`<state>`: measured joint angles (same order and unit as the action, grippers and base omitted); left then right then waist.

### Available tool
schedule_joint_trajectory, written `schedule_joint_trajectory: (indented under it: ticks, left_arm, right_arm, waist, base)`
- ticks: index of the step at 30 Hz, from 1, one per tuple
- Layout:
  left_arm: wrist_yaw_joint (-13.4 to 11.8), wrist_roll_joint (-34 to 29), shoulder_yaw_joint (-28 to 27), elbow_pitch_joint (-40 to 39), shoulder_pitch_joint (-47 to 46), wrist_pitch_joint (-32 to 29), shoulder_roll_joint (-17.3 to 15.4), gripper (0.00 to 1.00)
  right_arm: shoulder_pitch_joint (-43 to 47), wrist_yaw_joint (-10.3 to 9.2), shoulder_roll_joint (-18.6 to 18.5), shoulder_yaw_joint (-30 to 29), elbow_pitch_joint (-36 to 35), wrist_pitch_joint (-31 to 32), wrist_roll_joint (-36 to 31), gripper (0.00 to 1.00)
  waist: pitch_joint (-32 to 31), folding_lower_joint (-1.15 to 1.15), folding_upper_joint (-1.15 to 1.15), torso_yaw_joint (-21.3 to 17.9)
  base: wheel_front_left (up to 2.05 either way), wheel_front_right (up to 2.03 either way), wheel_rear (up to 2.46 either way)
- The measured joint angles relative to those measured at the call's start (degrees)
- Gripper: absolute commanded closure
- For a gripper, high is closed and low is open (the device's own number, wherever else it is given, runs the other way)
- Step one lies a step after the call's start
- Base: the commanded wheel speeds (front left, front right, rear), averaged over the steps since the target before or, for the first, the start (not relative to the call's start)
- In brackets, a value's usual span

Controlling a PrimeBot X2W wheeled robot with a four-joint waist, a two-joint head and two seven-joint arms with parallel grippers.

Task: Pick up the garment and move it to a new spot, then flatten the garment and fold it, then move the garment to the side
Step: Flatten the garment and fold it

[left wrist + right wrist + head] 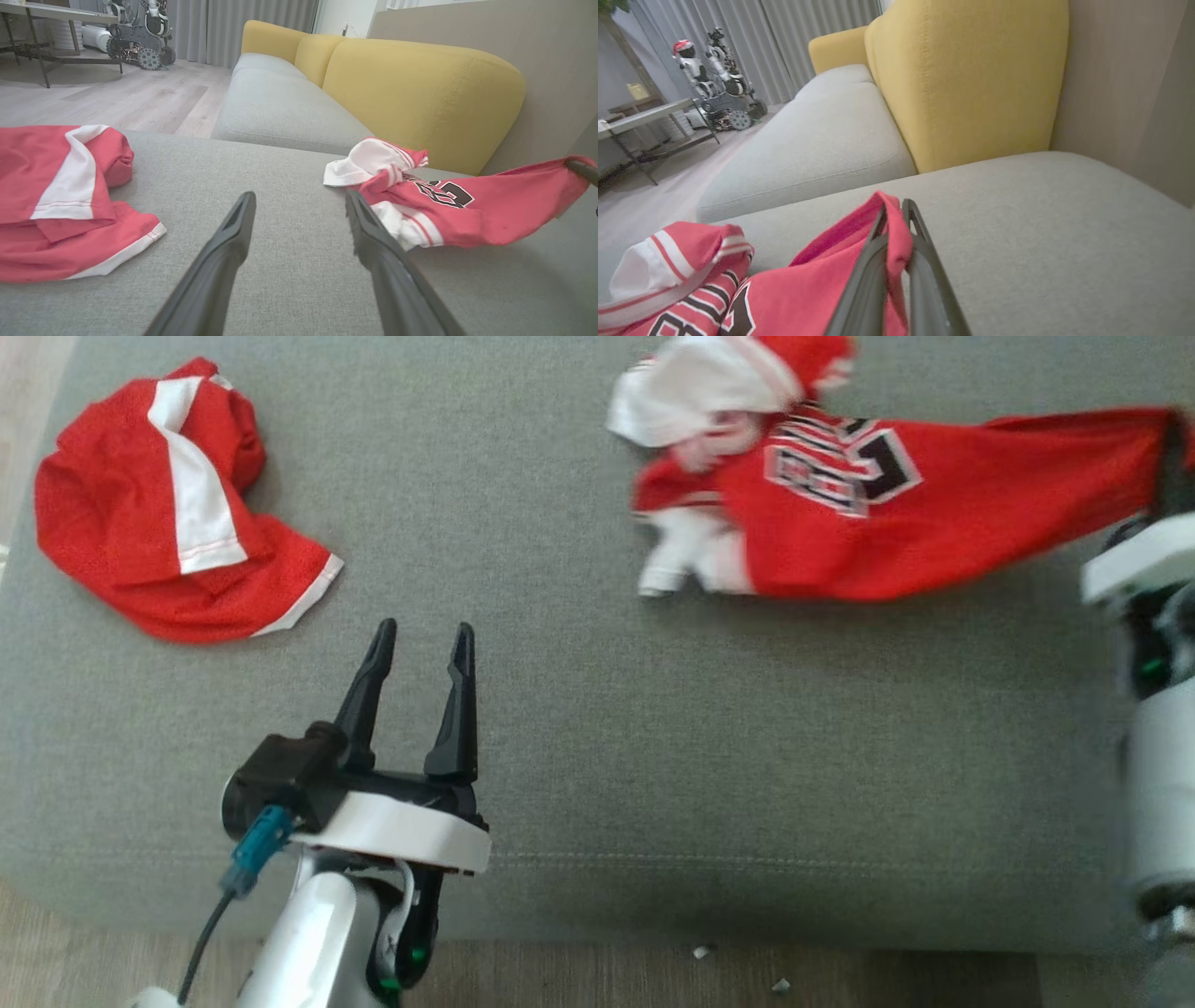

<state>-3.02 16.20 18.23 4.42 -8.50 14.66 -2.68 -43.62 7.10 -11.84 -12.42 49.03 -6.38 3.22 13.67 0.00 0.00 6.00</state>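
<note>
Red mesh bunches between the right fingers (930, 284), which are closed tight on one edge of the lettered jersey (896, 513) and hold that end raised off the grey sofa seat (653, 756) near its right side. The rest of the jersey trails leftward to a crumpled white-trimmed heap lying on the cushion. The left fingers (455, 709) stand spread wide with nothing between them, low over bare cushion near the front edge, well apart from the jersey. A second red-and-white garment (140, 523) lies rumpled at the far left of the seat, untouched. By the look of it the task is at its first step: the jersey is gripped and partly lifted, while carrying it to a new spot, flattening, folding and setting it aside all appear to be ahead. The head view lays out the whole seat from above, both garments and the strip of wood floor (607, 980) below it. The right wrist view gives the grip itself at close range, fabric wrapped over the closed fingertips. The left wrist view looks across the cushion at the sagging span of the jersey, with the yellow backrest (420, 93) and another robot (140, 42) parked beyond.
</note>
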Motion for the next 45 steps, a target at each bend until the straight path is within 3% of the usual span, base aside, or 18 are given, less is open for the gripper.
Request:
schedule_joint_trajectory:
  ticks: [11,12,13,22,28,32,37,45]
  left_arm:
    - [0.57,0.04,1.25,-0.03,-2.19,0.00,0.00,0.00]
    - [0.57,0.04,1.27,-0.04,-2.53,0.00,0.01,0.00]
    - [0.57,0.07,1.29,-0.04,-2.74,0.00,0.01,0.00]
    - [0.48,0.26,1.04,0.09,-2.81,0.00,0.01,0.00]
    - [0.51,0.25,0.48,0.43,-2.79,0.00,0.03,0.00]
    - [0.51,0.27,0.51,0.48,-2.65,0.00,0.04,0.00]
    - [0.55,1.09,0.82,1.04,-2.59,-0.01,0.04,0.00]
    - [1.44,1.45,0.11,2.72,-2.64,0.00,0.04,0.00]
  right_arm:
    - [-9.43,0.01,-6.13,-9.10,1.40,8.91,-12.33,1.00]
    - [-9.44,0.01,-6.06,-9.92,1.93,9.53,-13.29,0.54]
    - [-9.40,0.01,-5.79,-10.81,2.35,9.84,-14.19,0.00]
    - [-8.99,0.01,1.52,-11.66,1.82,3.94,-15.32,0.00]
    - [-3.92,0.01,7.28,-4.69,-2.21,-1.96,-8.45,0.00]
    - [3.55,0.01,8.06,2.07,-8.78,-3.98,-0.44,0.00]
    - [16.03,0.01,8.21,13.68,-19.01,-4.88,14.14,0.00]
    - [23.62,0.01,8.56,17.70,-28.97,-5.36,17.26,0.00]
  waist:
    - [4.96,0.00,0.00,2.26]
    - [5.32,0.00,0.00,2.52]
    - [5.59,0.00,0.00,2.72]
    - [5.24,0.00,0.00,0.70]
    - [3.07,0.00,0.00,-2.71]
    - [1.37,0.00,0.00,-5.58]
    - [0.07,0.00,0.00,-9.40]
    - [0.39,0.00,0.00,-14.73]
  base:
    - [0.00,0.00,0.00]
    - [0.00,0.00,0.00]
    - [0.00,0.00,0.00]
    - [0.00,0.00,0.00]
    - [0.00,0.00,0.00]
    - [0.00,0.00,0.00]
    - [0.00,0.00,0.00]
    - [0.00,0.00,0.00]
